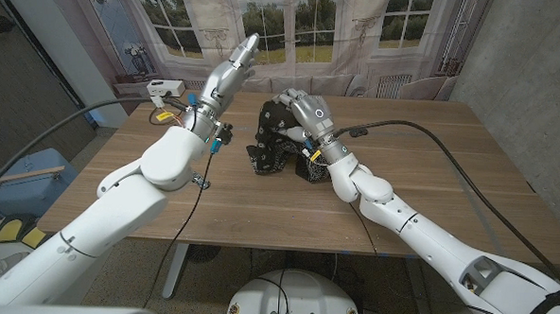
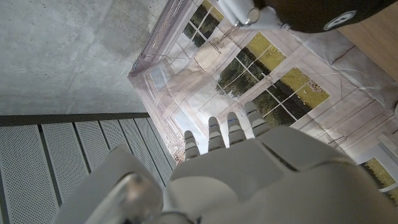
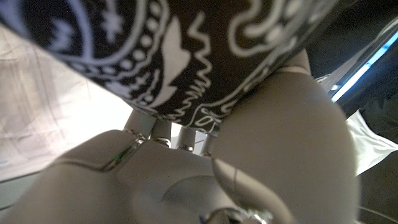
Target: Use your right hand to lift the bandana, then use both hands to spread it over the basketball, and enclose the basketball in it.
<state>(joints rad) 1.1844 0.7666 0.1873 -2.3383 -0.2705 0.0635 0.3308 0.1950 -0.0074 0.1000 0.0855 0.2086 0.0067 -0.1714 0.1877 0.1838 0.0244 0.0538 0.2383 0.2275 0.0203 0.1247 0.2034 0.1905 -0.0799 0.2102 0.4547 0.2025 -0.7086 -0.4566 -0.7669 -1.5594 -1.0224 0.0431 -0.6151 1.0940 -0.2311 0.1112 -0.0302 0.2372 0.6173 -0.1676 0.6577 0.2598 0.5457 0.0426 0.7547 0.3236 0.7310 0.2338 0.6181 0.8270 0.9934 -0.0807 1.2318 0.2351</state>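
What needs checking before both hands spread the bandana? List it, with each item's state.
1. Right hand grips the bandana: ok; the cloth lies against its fingers in the right wrist view.
2. Left hand free to take a corner: ok, fingers straight, holding nothing.
3. Left hand close to the cloth: not ok, raised off to the side.
4. Bandana opened out: not ok, bunched in a dark heap.
5. Basketball position: cannot tell, not in view.
6. Cables clear of the table work area: not ok, they hang over it.
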